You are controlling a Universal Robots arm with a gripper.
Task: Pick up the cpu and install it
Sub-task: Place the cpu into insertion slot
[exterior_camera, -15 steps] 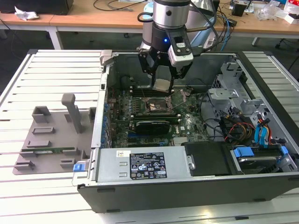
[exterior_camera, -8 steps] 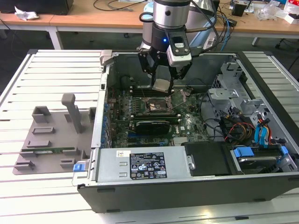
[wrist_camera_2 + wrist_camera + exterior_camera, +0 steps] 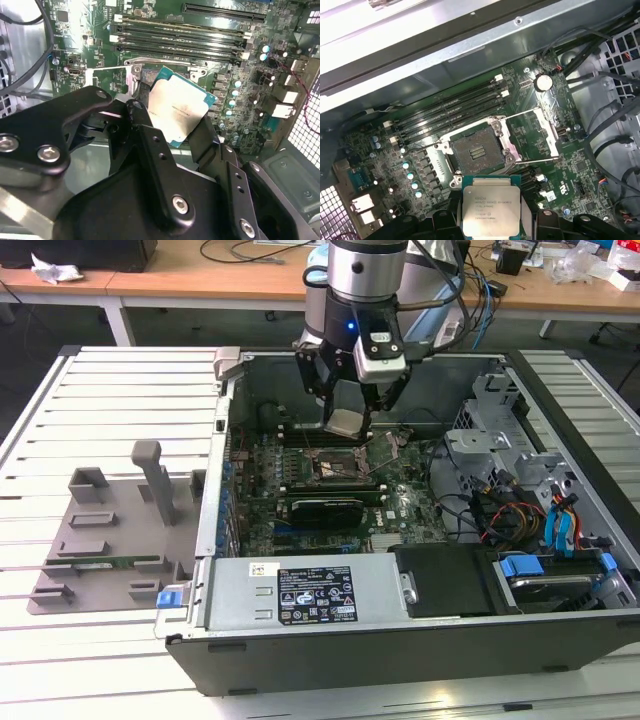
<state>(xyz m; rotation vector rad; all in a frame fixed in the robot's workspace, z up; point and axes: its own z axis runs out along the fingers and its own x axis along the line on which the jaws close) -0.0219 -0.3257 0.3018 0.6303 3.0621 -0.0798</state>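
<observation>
- The claw (image 3: 172, 125) was clamped on the cpu (image 3: 179, 111). Its black fingers (image 3: 137, 112) pinched opposite edges, and the silver top faced the camera in both wrist views.
- The cpu hung in the air above the motherboard (image 3: 580, 165), close to the open socket (image 3: 474, 150) but clear of it.
- The socket's metal frame (image 3: 547, 127) was flipped open, leaving the contacts bare.
- My guess at the risk: the chip looked turned relative to the socket in the second wrist view. Going down skewed or off-centre could bend contacts or seat it crooked. That thin edge grip might slip too.
- The memory slots (image 3: 450, 112) sat beyond the socket, with the case wall (image 3: 470, 50) past those.
- I couldn't see the cpu's underside or its notches, and the fingers covered part of the chip.
</observation>
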